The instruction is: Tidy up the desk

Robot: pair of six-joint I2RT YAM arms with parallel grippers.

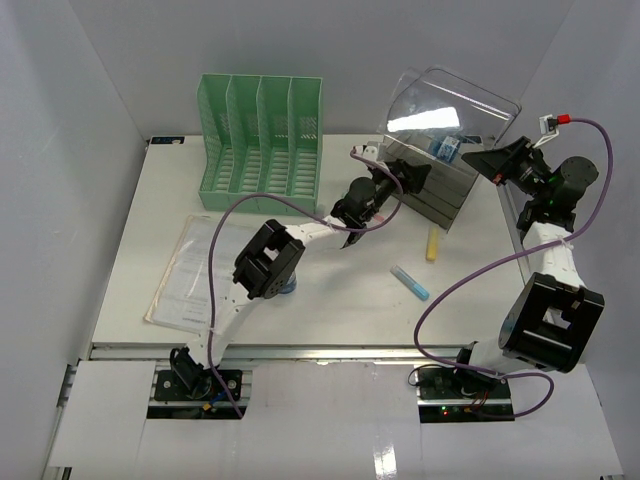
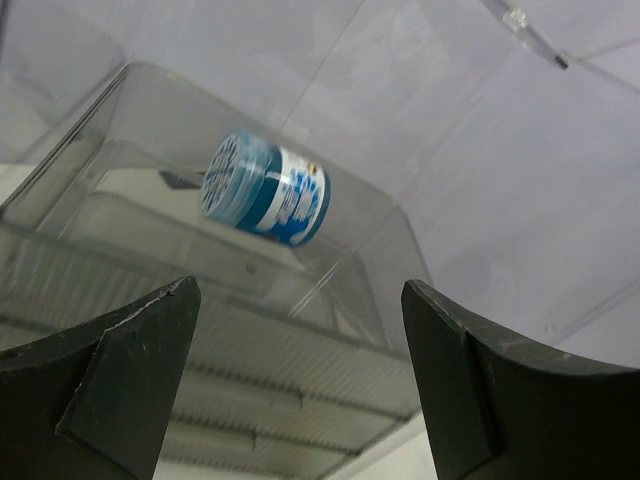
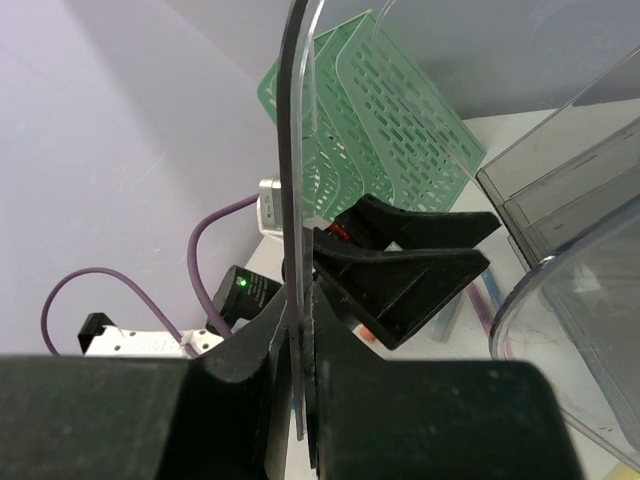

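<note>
So, my right gripper (image 3: 300, 340) is clamped on the lid (image 3: 290, 150), propping the clear box (image 1: 430, 190) open at 2 o'clock on the desk (image 1: 340, 300). That lets my left gripper (image 2: 300, 380), spread wide and empty, face the blue tub (image 2: 265, 190) inside.

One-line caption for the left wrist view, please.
Open left gripper hovers before a blue round container inside the clear box.
</note>
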